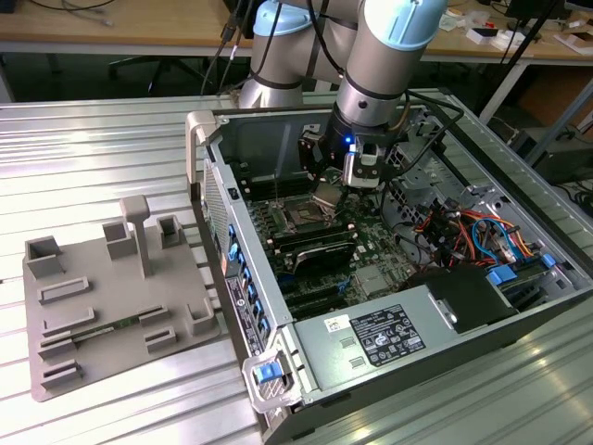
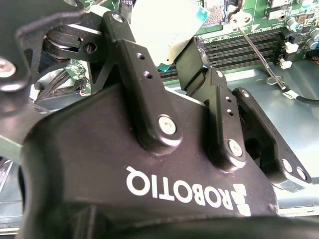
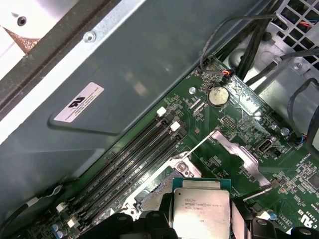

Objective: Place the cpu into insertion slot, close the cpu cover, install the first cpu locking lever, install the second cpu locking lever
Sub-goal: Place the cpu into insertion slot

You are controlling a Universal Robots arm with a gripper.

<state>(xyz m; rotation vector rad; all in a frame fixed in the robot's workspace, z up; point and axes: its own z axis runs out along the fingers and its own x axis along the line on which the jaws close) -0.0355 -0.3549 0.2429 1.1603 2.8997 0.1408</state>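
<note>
My gripper (image 1: 334, 197) hangs inside the open computer case, shut on the cpu (image 1: 328, 196), a flat silver-topped square chip. The cpu is tilted and sits just above and to the exterior view's right of the insertion slot (image 1: 300, 219), a dark square socket on the green board. In the first wrist view the cpu (image 3: 201, 205) lies between the black fingers (image 3: 155, 225), over the board. A silver cut-out frame, apparently the cpu cover (image 3: 240, 158), stands swung open beside it. In the second wrist view the gripper (image 2: 157, 39) clamps the pale chip (image 2: 164, 25), and a thin metal lever (image 2: 255, 49) stands free.
Long black memory slots (image 3: 130, 160) run beside the socket. The case wall (image 1: 215, 185) rises at the exterior view's left, with a grey fixture tray (image 1: 102, 297) on the table beyond it. A power supply (image 1: 371, 338) and coloured cables (image 1: 468, 232) fill the case's near and right parts.
</note>
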